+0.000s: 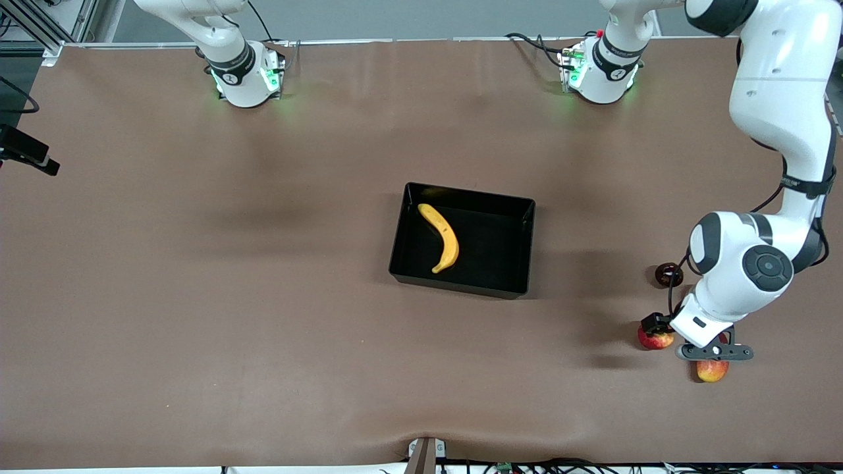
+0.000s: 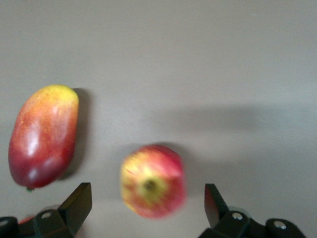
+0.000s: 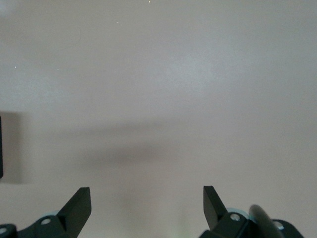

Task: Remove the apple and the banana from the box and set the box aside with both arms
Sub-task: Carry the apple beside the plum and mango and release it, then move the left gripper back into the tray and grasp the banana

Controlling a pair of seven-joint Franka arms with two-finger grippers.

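The black box (image 1: pixel 527 247) sits mid-table with the yellow banana (image 1: pixel 442 236) lying in it. The small red apple with yellow streaks (image 1: pixel 654 340) lies on the table near the left arm's end. It also shows in the left wrist view (image 2: pixel 153 181), stem dimple up. My left gripper (image 1: pixel 666 324) is open and hangs over the apple, and in its wrist view (image 2: pixel 148 208) the fingers stand apart on either side of it without touching. My right gripper (image 3: pixel 147 208) is open and empty over bare table, at the far left edge of the front view.
The oblong red-and-yellow mango (image 1: pixel 712 370) lies beside the apple, partly under the left wrist, and shows whole in the left wrist view (image 2: pixel 43 135). A small dark reddish round thing (image 1: pixel 668 274) lies farther from the front camera than the apple. Brown mat (image 1: pixel 263 296) covers the table.
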